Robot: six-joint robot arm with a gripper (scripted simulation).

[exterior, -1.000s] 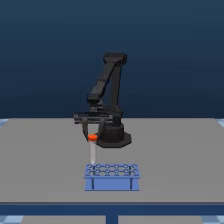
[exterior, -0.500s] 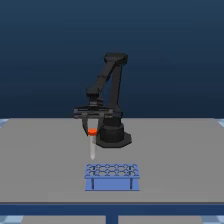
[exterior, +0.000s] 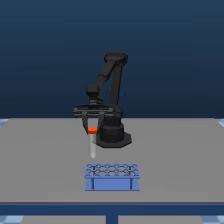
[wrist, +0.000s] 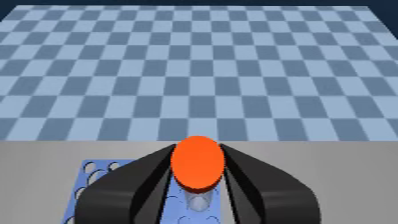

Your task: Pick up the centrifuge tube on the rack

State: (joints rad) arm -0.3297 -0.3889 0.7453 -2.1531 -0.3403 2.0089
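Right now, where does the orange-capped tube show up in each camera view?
Exterior view: the tube hangs upright from the gripper, clear above the rack's end on the exterior view's left.
Wrist view: only its orange cap shows clearly, clamped between the dark fingers.
Shared landmark: the blue rack, below the tube in both.

Grey table (exterior: 45,150) bearing blue rack (exterior: 112,177)

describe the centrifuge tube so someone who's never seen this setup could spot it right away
Start at the black robot arm on the grey table. Just in front of its base the gripper hangs above the light-blue rack. The centrifuge tube is the slim whitish tube held upright between its fingers, clear of the rack, and it carries the only orange-red cap in the scene.
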